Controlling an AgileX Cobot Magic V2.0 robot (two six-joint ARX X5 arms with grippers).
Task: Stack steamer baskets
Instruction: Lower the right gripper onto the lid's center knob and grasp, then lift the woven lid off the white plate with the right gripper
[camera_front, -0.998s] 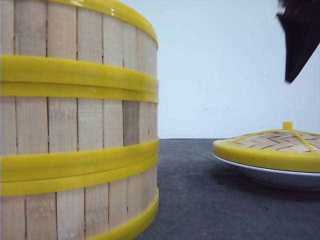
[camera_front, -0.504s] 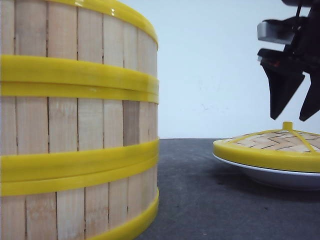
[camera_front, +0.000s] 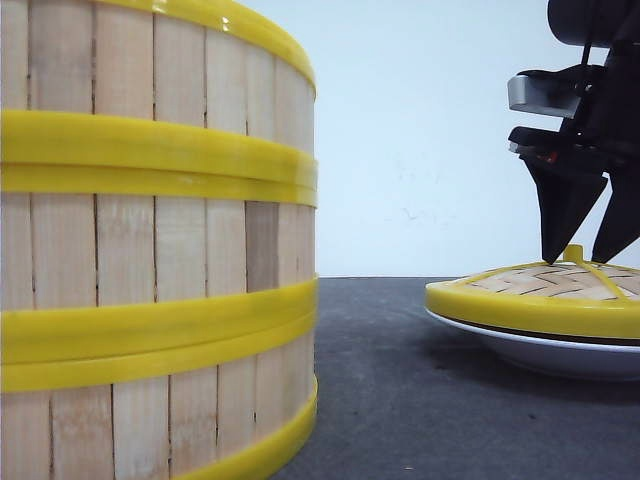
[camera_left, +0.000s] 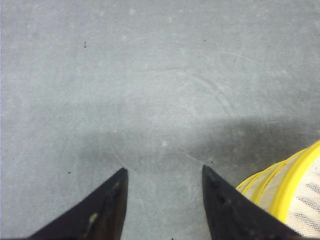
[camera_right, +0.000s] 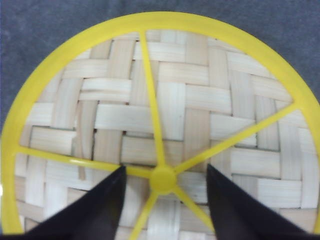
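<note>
- Dark grey matting is seen across the table (camera_front: 400, 380), and a plain white wall is seen behind it.
- Three baskets (camera_front: 150, 250) are seen stacked one on another at the left of the front view, close to the camera (only part of the stack fits in the frame).
- Pale upright slats are shown on the stack, with thick yellow bands where the tiers meet and along the top rim.
- At the right of the front view, a woven lid (camera_front: 545, 290) with a yellow rim is seen lying on a white plate (camera_front: 550, 352), well apart from the stack.
- The right gripper (camera_front: 582, 255) is held directly over the lid, its dark fingers spread apart with the tips down at the weave.
- The yellow knob (camera_right: 163, 179) is seen between the two fingers in the right wrist view; whether it is touched by either finger cannot be told.
- The left gripper (camera_left: 164, 175) is shown with its fingers apart over bare matting, nothing held between them.
- A yellow rim and pale mesh, apparently of a basket, are seen just beside one left finger.
</note>
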